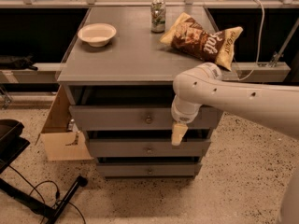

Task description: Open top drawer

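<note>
Top drawer point(117, 118) sits directly under the tabletop point(131, 55), knob point(148, 119) mid-front. Gripper point(177, 142) hangs right of the knob, at the drawer's lower edge, fingers point(179, 131) wide open, holding nothing. Risk: from this offset, they would likely miss the knob or slip off.

Hand point(178, 135) near top drawer point(117, 118) front

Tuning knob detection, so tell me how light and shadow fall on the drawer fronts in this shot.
Camera view: soft, even light on the cabinet top, no glare; deep shadow fills the gap above the top drawer, whose front and knob are readable; the gripper hangs right of the knob, at the drawer's lower edge, pale against the grey.
</note>
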You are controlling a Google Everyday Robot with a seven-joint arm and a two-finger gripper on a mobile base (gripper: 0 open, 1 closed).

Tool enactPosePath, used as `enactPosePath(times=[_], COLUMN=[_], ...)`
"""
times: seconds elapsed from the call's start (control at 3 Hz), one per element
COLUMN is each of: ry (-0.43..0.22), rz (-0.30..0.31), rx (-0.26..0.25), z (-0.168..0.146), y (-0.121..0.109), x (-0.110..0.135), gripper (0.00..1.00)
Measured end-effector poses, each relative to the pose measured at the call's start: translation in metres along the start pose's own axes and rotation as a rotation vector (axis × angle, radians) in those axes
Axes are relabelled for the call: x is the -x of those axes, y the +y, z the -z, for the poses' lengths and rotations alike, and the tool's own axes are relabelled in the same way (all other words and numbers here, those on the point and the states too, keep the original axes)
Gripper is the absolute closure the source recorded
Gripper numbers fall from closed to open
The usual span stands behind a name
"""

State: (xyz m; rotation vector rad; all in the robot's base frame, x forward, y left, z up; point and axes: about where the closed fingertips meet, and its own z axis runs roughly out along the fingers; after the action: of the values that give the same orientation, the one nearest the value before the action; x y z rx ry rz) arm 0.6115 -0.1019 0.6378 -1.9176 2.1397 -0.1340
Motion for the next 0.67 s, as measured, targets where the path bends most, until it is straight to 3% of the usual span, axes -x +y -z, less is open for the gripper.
enactPosePath(times=[0.33, 0.67], ry=[0.015, 0.019], rz=[0.004, 0.008], rx=[0.031, 0.038], z=[-0.0039, 0.0002], y=[0.0221, 0.0260], x=[-0.0094, -0.0107], gripper=[0.38, 0.61])
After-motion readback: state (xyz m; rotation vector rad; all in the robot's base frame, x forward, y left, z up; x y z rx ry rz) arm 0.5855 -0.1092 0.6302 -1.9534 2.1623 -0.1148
